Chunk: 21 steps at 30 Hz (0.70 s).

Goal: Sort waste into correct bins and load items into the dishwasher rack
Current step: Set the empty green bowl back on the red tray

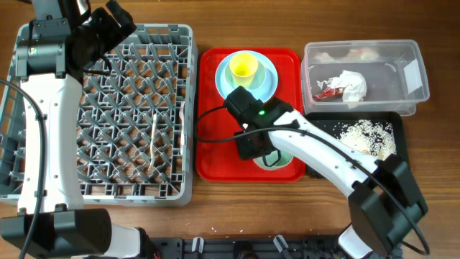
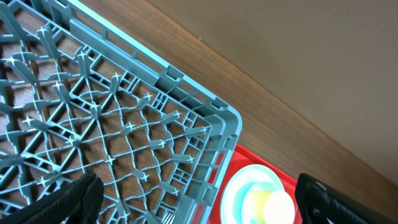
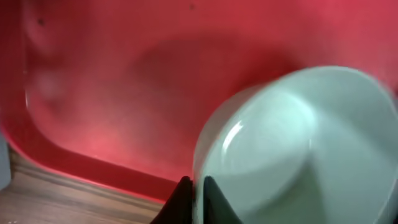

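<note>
My right gripper (image 1: 267, 155) is shut on the rim of a pale mint-green bowl (image 1: 286, 161) at the front right of the red tray; the right wrist view shows both fingertips (image 3: 198, 193) pinching that bowl's rim (image 3: 292, 149). A yellow cup (image 1: 244, 66) sits in another mint bowl (image 1: 267, 78) on a pale blue plate (image 1: 221, 78) at the back of the tray. My left gripper (image 1: 108, 29) is open and empty over the back of the grey dishwasher rack (image 1: 100, 108). Its fingers (image 2: 199, 196) frame the rack corner (image 2: 112, 124) and the cup (image 2: 273, 205).
A white utensil (image 1: 152, 140) lies in the rack. The clear tub (image 1: 363, 49) holds the white napkin (image 1: 352, 86) and red wrapper (image 1: 327, 92). The black tray (image 1: 323, 122) holds rice scraps (image 1: 366, 135). The flat red tray (image 1: 212, 162) lies between rack and bins.
</note>
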Motion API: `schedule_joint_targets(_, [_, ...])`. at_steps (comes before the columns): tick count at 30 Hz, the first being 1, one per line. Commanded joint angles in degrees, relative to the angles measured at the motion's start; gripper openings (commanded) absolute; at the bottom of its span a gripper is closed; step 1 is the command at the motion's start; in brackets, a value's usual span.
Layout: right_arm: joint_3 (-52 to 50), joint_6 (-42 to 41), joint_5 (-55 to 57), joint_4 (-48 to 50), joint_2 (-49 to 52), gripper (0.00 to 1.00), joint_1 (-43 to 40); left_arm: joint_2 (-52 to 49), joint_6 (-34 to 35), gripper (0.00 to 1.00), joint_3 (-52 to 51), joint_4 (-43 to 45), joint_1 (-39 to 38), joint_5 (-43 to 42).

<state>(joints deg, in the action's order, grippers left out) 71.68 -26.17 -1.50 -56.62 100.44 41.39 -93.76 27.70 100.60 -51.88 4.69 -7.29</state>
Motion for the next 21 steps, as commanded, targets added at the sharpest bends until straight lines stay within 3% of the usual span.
schedule_joint_targets(1, [0.20, -0.83, -0.57, -1.99, 0.59, 0.22, 0.24, 0.07, -0.26, 1.00, -0.09, 0.11, 0.31, 0.11])
schedule_joint_targets(4, [0.20, -1.05, -1.57, -5.20, 0.59, 0.37, 0.24, 0.07, -0.26, 1.00, -0.09, 0.11, 0.31, 0.13])
schedule_joint_targets(9, [2.05, 1.01, -1.53, -8.55, -6.56, 0.40, -0.87, 0.07, -0.26, 1.00, -0.09, 0.11, 0.31, 0.13])
schedule_joint_targets(13, [5.25, 3.17, -0.46, -2.82, -18.78, 0.50, -6.51, 0.07, -0.26, 1.00, -0.09, 0.13, 0.31, 0.11])
schedule_joint_targets(16, [5.25, 3.69, -0.46, 0.24, -21.51, 0.61, -8.76, 0.07, -0.28, 1.00, -0.09, 0.13, 0.31, 0.11])
schedule_joint_targets(21, [4.87, 3.61, -0.50, 2.16, -20.24, 0.62, -8.85, 0.07, -0.26, 1.00, -0.09, 0.13, 0.31, 0.13])
